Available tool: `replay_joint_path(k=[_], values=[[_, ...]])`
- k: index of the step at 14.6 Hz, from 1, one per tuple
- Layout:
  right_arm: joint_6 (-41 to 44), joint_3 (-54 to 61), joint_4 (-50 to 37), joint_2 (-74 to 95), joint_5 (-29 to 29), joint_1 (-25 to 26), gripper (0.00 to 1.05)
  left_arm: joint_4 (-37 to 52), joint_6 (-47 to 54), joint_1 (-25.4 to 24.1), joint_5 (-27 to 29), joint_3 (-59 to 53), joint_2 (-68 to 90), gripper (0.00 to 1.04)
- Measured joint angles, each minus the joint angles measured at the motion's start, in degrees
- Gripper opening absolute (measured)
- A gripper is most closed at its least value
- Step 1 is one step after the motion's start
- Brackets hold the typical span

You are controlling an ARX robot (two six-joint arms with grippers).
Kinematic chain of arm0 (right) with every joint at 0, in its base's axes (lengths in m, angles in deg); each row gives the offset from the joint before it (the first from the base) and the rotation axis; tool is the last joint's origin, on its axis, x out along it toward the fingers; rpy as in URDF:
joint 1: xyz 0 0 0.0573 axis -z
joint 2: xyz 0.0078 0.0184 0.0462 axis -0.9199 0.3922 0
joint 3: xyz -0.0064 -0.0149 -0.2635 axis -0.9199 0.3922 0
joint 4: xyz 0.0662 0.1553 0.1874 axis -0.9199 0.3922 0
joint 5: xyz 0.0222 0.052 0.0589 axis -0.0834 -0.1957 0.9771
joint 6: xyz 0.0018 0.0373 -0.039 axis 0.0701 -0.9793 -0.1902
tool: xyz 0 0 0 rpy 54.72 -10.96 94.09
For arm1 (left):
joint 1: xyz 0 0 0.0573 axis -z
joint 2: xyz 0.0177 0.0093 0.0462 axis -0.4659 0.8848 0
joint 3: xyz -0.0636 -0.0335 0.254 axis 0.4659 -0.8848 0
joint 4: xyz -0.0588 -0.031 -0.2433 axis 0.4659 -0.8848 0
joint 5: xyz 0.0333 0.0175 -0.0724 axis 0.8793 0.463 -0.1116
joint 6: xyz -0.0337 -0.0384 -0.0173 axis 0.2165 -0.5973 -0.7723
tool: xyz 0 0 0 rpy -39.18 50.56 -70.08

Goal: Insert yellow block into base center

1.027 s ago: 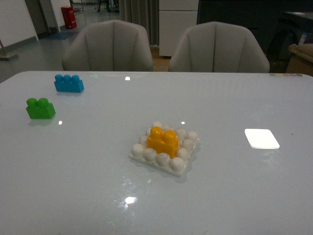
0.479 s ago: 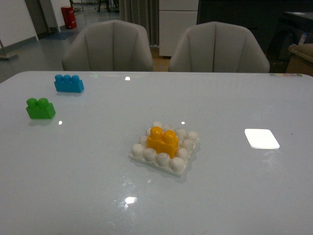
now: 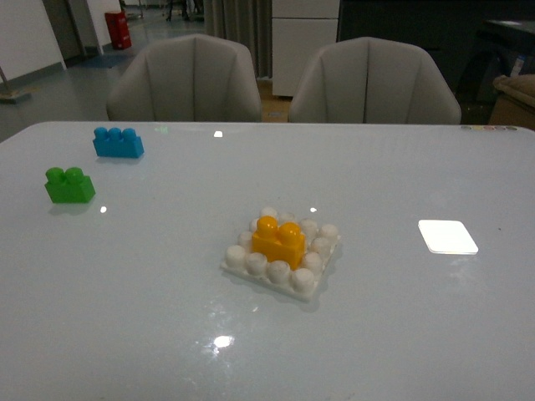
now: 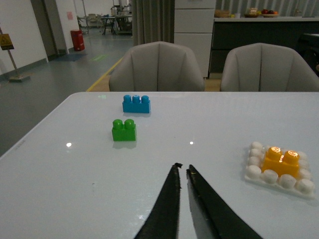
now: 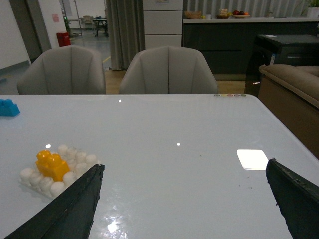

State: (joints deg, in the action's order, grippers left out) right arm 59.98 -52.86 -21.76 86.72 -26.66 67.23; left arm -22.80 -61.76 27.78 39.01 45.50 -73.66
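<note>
With the yellow block point(image 3: 278, 241) seated mid-base point(image 3: 311, 286), I see left gripper point(image 4: 182, 168) pinched empty, right gripper point(image 5: 184, 172) spread wide; careless retraction could nudge it.

Around the base point(image 3: 282, 257) with the yellow block point(image 3: 278, 239) seated at its centre you have bare table point(image 3: 376, 334) on every side, the only obstacles being the green brick point(image 3: 69, 185) and blue brick point(image 3: 118, 143) at ten o'clock, the white square point(image 3: 447, 236) at three being just a ceiling light's reflection.
</note>
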Motion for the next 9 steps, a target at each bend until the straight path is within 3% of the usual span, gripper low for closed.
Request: replay_joint_path(k=[3,6,7,9], values=[[0.0,0.0,0.0,0.0,0.0,0.0,0.98,0.0,0.0,0.0,0.0,0.0,0.0,0.58],[0.0,0.0,0.0,0.0,0.0,0.0,0.98,0.0,0.0,0.0,0.0,0.0,0.0,0.92],[0.0,0.0,0.0,0.0,0.0,0.0,0.98,0.0,0.1,0.0,0.0,0.0,0.0,1.0],[0.0,0.0,0.0,0.0,0.0,0.0,0.98,0.0,0.2,0.0,0.0,0.0,0.0,0.98]])
